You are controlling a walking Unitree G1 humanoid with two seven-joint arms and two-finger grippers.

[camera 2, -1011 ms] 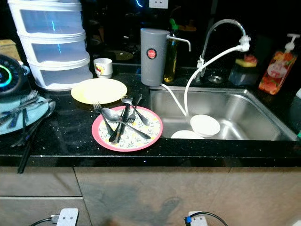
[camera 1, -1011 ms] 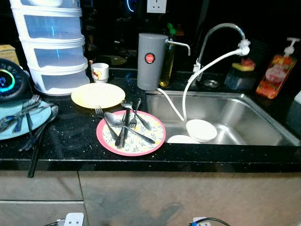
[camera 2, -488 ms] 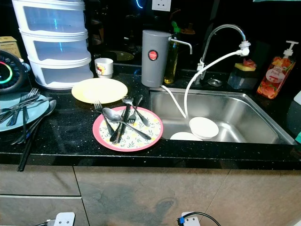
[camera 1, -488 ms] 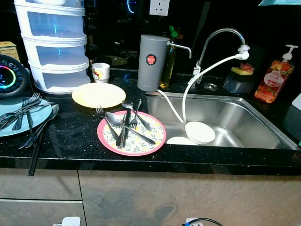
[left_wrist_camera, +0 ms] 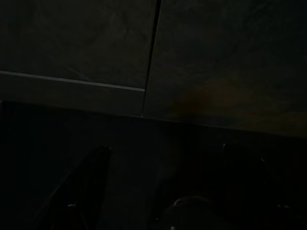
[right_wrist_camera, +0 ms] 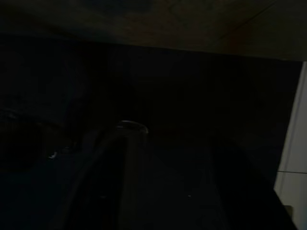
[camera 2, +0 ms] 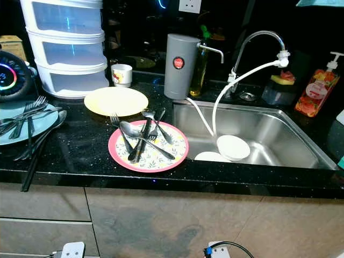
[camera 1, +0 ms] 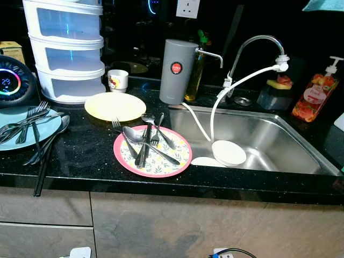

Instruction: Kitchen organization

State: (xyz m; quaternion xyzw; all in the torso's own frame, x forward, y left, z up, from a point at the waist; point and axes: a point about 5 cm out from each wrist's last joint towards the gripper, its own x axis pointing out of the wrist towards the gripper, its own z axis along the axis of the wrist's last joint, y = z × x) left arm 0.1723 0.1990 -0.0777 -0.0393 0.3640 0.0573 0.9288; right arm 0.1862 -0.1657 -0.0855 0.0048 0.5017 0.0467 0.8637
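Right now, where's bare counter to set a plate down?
Front strip of countertop between blue plate and pink plate. Crowded: behind it the yellow plate and drawer tower; the sink holds white dishes.

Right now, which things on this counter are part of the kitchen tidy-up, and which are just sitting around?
Part of the job:
pink plate with cutlery
yellow plate
blue plate with forks
white bowls in the sink
small cup

Just there:
grey dispenser
soap bottle
drawer tower
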